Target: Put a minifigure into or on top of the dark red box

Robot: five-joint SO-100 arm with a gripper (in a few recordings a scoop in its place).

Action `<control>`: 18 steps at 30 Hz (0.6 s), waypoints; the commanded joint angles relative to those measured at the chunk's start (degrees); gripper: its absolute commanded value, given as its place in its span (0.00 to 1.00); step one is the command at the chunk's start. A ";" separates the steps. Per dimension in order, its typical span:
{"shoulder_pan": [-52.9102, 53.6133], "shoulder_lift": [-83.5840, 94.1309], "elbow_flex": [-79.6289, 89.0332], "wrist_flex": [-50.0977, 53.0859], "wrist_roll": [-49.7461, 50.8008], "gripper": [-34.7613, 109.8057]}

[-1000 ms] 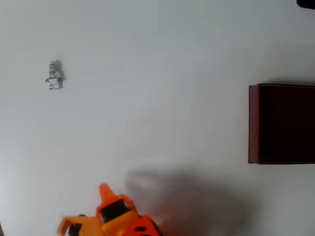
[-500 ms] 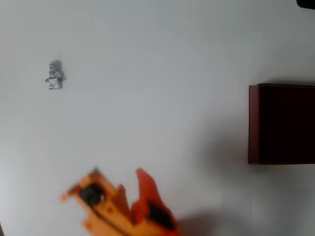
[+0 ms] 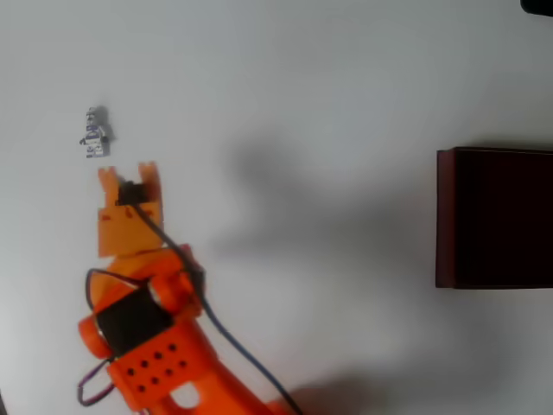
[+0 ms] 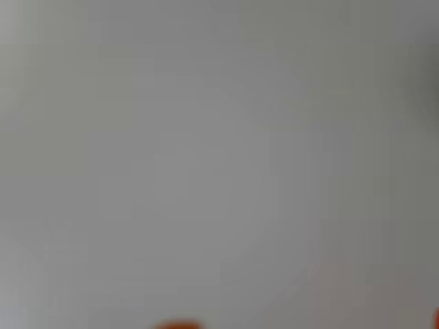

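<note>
Overhead view: orange two-finger tool (image 3: 128,172) just below tiny white-and-blue minifigure (image 3: 95,132) lying on white table (image 3: 302,86), not touching, fingers slightly apart, empty. Dark red rectangular box (image 3: 445,216) well apart at right edge. Wrist view blurred.

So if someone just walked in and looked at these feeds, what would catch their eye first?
Most likely the bright orange arm rising from the bottom left of the overhead view, its gripper open just below the minifigure. That tiny figure lies alone at upper left on the white table. Next is the dark red box at the right edge, its dark interior holding nothing visible.
</note>
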 commanded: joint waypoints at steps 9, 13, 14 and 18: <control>-4.83 -16.88 -13.10 -4.39 15.29 0.37; -5.80 -26.19 -25.14 -1.32 17.14 0.37; -6.24 -29.00 -29.62 0.70 17.49 0.37; -6.50 -42.45 -52.38 10.55 15.91 0.37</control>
